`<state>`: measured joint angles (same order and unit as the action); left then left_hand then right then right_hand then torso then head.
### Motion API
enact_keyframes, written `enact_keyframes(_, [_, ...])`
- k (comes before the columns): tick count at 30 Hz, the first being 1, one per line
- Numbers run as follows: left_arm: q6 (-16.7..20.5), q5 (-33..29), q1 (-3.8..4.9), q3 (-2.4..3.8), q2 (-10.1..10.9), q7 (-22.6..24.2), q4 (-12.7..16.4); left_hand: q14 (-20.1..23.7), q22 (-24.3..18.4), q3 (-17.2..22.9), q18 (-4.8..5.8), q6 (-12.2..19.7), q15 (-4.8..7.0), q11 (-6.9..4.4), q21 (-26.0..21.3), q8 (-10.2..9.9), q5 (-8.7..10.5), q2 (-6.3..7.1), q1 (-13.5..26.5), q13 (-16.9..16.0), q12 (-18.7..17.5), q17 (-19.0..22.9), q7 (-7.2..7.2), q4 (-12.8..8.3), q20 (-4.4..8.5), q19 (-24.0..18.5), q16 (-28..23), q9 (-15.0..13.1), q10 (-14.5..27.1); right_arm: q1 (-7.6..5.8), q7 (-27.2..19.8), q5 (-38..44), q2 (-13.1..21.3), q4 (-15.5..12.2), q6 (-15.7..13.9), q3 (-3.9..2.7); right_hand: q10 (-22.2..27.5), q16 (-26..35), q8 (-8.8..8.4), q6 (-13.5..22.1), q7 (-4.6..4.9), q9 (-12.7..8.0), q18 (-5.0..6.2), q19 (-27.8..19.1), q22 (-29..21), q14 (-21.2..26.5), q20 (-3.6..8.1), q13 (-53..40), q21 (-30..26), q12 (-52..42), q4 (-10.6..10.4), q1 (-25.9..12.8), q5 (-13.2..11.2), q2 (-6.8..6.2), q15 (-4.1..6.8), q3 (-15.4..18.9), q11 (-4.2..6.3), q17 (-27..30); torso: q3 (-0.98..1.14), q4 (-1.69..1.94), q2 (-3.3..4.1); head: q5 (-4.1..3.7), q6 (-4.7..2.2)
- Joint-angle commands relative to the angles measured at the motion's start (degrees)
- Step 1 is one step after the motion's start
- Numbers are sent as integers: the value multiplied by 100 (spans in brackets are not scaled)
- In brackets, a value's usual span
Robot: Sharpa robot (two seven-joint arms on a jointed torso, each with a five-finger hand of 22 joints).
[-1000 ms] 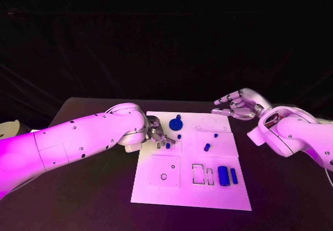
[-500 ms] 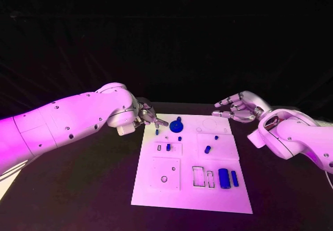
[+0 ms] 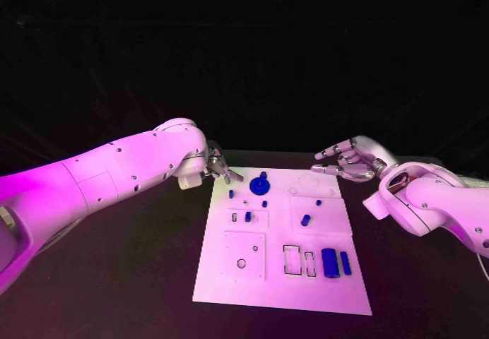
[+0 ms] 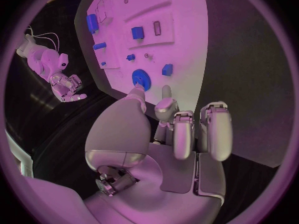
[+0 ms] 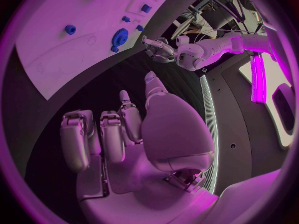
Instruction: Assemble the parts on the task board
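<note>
Head view: left hand [image 3: 217, 168] above task board [image 3: 280, 282] corner.

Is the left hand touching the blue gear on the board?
Apart. In the left wrist view, the left hand hovers with its fingertips close to the gear on the board.

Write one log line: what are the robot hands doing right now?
left robot hand: empty, above board corner | right robot hand: empty, off board | blue gear: on board

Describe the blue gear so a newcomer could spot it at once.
Start at the white board on the black table, then go to its far end, near the left robot hand. The gear is the one round, toothed blue disc; its neighbours are small pegs and blocks.
</note>
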<state>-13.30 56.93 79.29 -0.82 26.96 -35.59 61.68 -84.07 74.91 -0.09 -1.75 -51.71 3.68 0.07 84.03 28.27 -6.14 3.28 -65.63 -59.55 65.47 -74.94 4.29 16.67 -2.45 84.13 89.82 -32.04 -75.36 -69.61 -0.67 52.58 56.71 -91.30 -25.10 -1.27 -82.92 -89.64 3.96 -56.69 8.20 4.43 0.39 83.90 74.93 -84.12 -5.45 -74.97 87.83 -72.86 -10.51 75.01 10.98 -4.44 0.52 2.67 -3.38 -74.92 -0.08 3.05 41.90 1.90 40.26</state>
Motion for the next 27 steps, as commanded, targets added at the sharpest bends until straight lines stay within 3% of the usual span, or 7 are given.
enact_keyframes(1, [-492,215,-23,-23,-89,150,-147,-593,702,-45,-29,-47,-10,-15,14,29,-11,-41,-19,-12,26,-1506,-13,-8,-25,233,18,9,-38,9,-25,8,-14,-1,79,0,46,11,2,-54,3,9,70,372,1075,-568,23,-590,-35,17,1,-41,38,5,30,31,4,-1432,-7,-3,16,5,6])
enact_keyframes(10, [-655,332,-74,-57,-202,131,-354,-593,726,-75,-24,-88,1,-28,31,56,-10,-56,-22,-26,44,-1506,-27,-5,-17,244,18,16,-52,13,-28,8,-25,0,84,0,46,11,2,-54,3,9,70,372,1075,-568,23,-590,-35,17,1,-41,38,5,30,31,4,-1432,0,-6,4,19,34])
enact_keyframes(27, [-808,270,-93,-64,-234,111,-390,-593,762,-108,-16,-201,42,-76,53,165,-17,-172,-209,-73,104,-1506,-82,-51,21,257,18,9,-101,16,-29,8,-38,8,91,0,46,11,2,-54,3,9,70,372,1075,-568,23,-590,-35,17,1,-41,38,5,30,31,4,-1432,0,-2,5,24,40])
